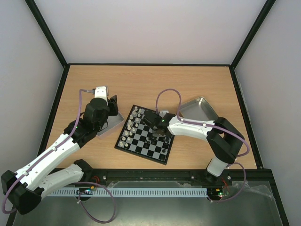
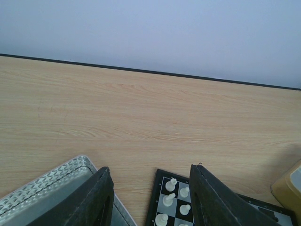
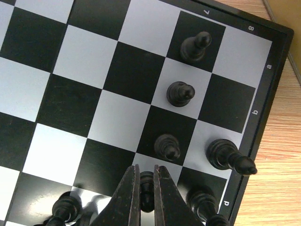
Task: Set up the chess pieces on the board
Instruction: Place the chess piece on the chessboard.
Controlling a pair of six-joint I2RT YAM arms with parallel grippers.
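Small chequered board point(image 1: 141, 147), white chess pieces point(image 1: 132, 123) lined along its left edge, black pieces point(image 3: 181, 93) near its right edge. The right gripper point(image 3: 146, 169) pinches one black piece point(image 3: 146, 188) over that right edge. The left gripper point(image 2: 150, 168) hangs with fingers spread just off the board's left edge, beside a metal tray point(image 2: 51, 181)

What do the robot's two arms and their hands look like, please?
Both the left arm and right arm have white links joined by bulky black joints, with a thin purple cable looping alongside each. The left hand and right hand each end in two matte black, tapering fingers.
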